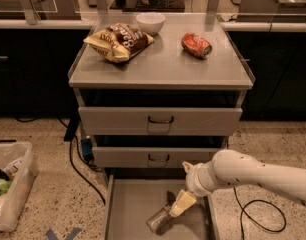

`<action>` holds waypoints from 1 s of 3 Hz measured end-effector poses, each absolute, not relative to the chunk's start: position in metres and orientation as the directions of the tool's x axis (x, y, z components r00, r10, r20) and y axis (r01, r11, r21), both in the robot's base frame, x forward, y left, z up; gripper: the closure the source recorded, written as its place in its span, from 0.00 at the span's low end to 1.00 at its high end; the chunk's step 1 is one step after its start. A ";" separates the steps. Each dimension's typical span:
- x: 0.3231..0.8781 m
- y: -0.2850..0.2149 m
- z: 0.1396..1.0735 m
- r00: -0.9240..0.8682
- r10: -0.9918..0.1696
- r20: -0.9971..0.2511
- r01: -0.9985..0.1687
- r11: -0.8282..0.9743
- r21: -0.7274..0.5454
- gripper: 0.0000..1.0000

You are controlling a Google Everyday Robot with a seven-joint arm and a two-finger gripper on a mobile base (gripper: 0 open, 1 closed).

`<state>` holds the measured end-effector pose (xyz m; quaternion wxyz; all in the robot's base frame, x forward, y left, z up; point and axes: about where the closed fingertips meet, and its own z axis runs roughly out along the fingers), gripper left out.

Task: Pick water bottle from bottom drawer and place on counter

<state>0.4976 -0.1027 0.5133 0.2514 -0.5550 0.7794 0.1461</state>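
Note:
The water bottle (pixel 158 219) lies on its side on the floor of the open bottom drawer (pixel 128 204), low in the camera view. My gripper (pixel 177 205) reaches down into the drawer from the right. Its pale fingers (pixel 182 202) sit right over the bottle's upper end and hide that end. The counter (pixel 163 64) is the grey steel top of the cabinet above. My white arm (pixel 243 174) comes in from the right edge.
On the counter lie a yellow-brown snack bag (pixel 118 41), a white bowl (pixel 150 21) and a crushed red soda can (pixel 196 45). Two upper drawers with dark loop handles (pixel 160 120) stick out slightly. A bin (pixel 10 184) stands at the left, cables (pixel 78 169) on the floor.

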 end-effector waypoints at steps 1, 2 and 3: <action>0.497 -0.081 0.476 -0.227 -0.780 -0.584 -0.957 0.291 -0.016 0.00; 0.491 -0.064 0.420 -0.247 -0.775 -0.582 -0.960 0.277 0.038 0.00; 0.486 -0.061 0.412 -0.254 -0.771 -0.584 -0.960 0.275 0.054 0.00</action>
